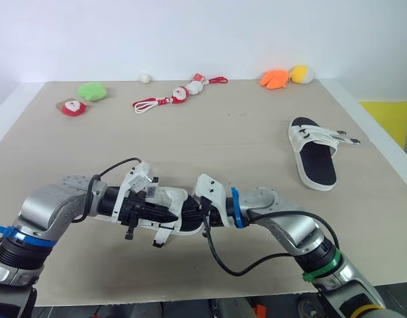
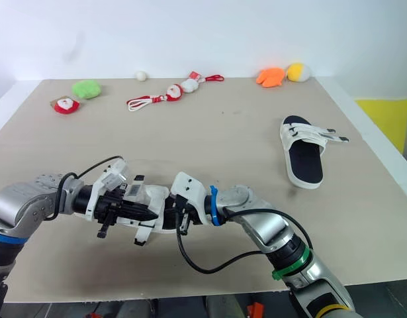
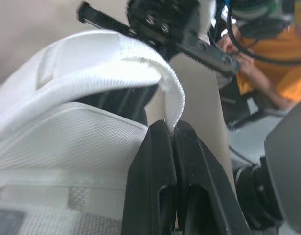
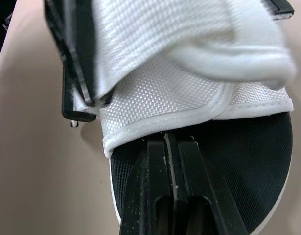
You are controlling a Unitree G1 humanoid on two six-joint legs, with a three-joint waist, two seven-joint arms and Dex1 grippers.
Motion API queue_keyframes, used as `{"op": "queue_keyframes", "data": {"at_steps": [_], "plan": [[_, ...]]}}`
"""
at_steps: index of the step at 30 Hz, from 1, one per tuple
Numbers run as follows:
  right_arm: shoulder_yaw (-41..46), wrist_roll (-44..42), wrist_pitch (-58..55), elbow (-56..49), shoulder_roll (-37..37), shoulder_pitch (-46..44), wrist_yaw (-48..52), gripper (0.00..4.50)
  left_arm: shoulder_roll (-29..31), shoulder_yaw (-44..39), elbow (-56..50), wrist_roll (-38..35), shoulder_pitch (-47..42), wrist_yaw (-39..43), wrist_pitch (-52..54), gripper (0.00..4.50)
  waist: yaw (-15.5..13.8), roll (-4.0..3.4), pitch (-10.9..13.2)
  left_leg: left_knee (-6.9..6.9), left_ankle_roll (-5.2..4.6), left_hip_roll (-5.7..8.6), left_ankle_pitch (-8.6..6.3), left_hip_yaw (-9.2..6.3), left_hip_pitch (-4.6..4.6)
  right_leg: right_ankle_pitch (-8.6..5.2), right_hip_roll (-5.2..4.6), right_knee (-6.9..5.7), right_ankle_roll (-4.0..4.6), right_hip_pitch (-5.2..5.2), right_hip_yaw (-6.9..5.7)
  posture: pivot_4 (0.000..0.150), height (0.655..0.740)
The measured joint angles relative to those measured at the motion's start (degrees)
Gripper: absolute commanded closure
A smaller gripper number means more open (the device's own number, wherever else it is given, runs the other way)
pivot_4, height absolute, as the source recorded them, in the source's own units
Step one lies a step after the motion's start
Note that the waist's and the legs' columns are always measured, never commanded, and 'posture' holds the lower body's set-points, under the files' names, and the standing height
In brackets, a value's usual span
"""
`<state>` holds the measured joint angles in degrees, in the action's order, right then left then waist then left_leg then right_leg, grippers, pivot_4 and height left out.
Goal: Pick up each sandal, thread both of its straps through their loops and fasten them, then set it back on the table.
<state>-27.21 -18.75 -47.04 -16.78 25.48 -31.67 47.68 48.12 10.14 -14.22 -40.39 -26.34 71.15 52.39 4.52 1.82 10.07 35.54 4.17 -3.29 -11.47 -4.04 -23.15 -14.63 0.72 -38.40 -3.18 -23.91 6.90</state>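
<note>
Both grippers hold one white sandal with a black insole just above the table's near middle. My left gripper comes in from the left and is shut on the edge of a white strap; its fingertips pinch the strap's side. From the right, my right gripper is shut on the white edge of the sandal's upper, over the black insole. The second sandal lies flat on the table at the right, its straps sticking out to the right.
Along the far edge lie a green plush, a red-and-white toy, a Santa rope toy, a white ball and orange and yellow plush. A person in orange is at the near side of the table.
</note>
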Motion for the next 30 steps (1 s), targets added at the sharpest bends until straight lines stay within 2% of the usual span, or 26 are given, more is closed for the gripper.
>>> {"op": "queue_keyframes", "data": {"at_steps": [3, 4, 7, 13, 14, 22, 24, 27, 28, 29, 30], "plan": [[-0.01, 0.0, 0.01, 0.0, 0.0, 0.0, 0.0, 4.5, 0.21, 0.08, -0.43, 0.45, 0.51, 0.29, -1.07, 4.49, 0.0, 0.0, 0.0, 0.0, 0.0, 0.0, 0.0, 0.0, 0.0, 0.0, 0.0, 0.0, 0.0, 0.0, 0.0, 0.15, 0.74], [-0.01, 0.0, 0.01, 0.0, 0.0, 0.0, 0.01, 4.5, 0.21, 0.08, -0.46, 0.52, 0.54, 0.23, -1.2, 4.23, 0.0, 0.0, 0.0, 0.0, 0.0, 0.0, 0.0, 0.0, 0.0, 0.0, 0.0, 0.0, 0.0, 0.0, 0.0, 0.15, 0.74], [0.0, 0.02, 0.0, 0.04, 0.01, 0.0, -0.04, 4.5, 0.2, -0.09, -0.77, 0.01, 0.55, 0.03, -0.74, 3.19, 0.0, 0.0, 0.0, 0.0, 0.0, 0.0, 0.0, 0.0, 0.0, 0.0, 0.0, 0.0, 0.0, 0.0, 0.0, 0.15, 0.74], [0.0, 0.28, 0.01, 0.04, -0.03, -0.01, -0.19, 4.5, 0.13, -5.49, -3.0, -4.75, 0.66, -3.34, 3.36, 0.32, 0.0, 0.0, 0.0, 0.04, -0.01, -0.01, 0.01, 0.0, 0.01, -0.03, 0.0, 0.0, 0.04, 0.0, 0.0, 0.15, 0.74], [0.0, 0.28, 0.01, 0.04, -0.04, 0.0, -0.16, 4.5, 0.16, -6.92, -3.27, -5.47, 0.76, -4.23, 4.21, 0.12, 0.01, 0.0, 0.01, 0.03, -0.01, -0.01, 0.01, 0.0, 0.0, -0.03, 0.0, 0.0, 0.04, 0.0, 0.0, 0.15, 0.74], [0.01, 0.28, -0.06, -0.31, -0.07, 0.13, 0.33, 4.5, 2.97, -23.56, -12.66, -17.6, 7.3, -13.98, 12.55, 0.12, 0.07, 0.03, 0.03, -0.08, 0.01, -0.03, -0.01, 0.0, -0.03, 0.02, -0.01, 0.0, -0.07, -0.06, -0.01, 0.15, 0.74], [0.05, 0.27, -0.12, -0.58, -0.07, 0.35, 0.45, 4.5, 4.7, -29.81, -16.98, -22.92, 13.57, -15.75, 14.55, 0.12, 0.21, 0.02, 0.03, -0.11, 0.04, -0.03, -0.03, 0.02, -0.03, -0.01, -0.04, 0.02, -0.03, -0.07, 0.01, 0.15, 0.74], [0.39, 0.25, -0.22, -1.03, 0.46, 0.79, 0.81, 4.5, 4.8, -34.63, -21.33, -29.01, 22.48, -16.91, 16.71, 0.12, 0.16, 0.04, 0.04, -0.11, 0.09, -0.03, -0.07, 0.03, -0.04, -0.06, -0.07, 0.07, 0.04, -0.06, -0.02, 0.15, 0.74], [0.37, 0.26, -0.23, -1.01, 0.49, 0.57, 0.9, 4.5, 4.84, -35.82, -22.66, -29.6, 25.02, -16.92, 16.73, 0.12, 0.17, 0.06, 0.04, -0.11, 0.09, -0.04, -0.08, 0.04, -0.04, -0.13, -0.07, 0.11, 0.17, -0.09, -0.01, 0.15, 0.74], [0.4, 0.27, -0.19, -0.97, 0.56, 0.66, 0.99, 4.5, 5.17, -37.62, -25.68, -29.91, 31.57, -16.92, 16.48, 0.12, 0.16, 0.05, 0.04, -0.12, 0.11, -0.05, -0.08, 0.05, -0.03, -0.17, -0.08, 0.14, 0.26, -0.06, -0.01, 0.15, 0.74], [0.46, 0.27, -0.2, -0.94, 0.69, 0.67, 1.06, 4.5, 5.17, -37.6, -26.07, -29.91, 32.38, -16.91, 16.57, 0.12, 0.13, 0.02, 0.05, -0.12, 0.11, -0.03, -0.08, 0.06, -0.02, -0.18, -0.1, 0.12, 0.28, -0.04, -0.01, 0.15, 0.74]]}}
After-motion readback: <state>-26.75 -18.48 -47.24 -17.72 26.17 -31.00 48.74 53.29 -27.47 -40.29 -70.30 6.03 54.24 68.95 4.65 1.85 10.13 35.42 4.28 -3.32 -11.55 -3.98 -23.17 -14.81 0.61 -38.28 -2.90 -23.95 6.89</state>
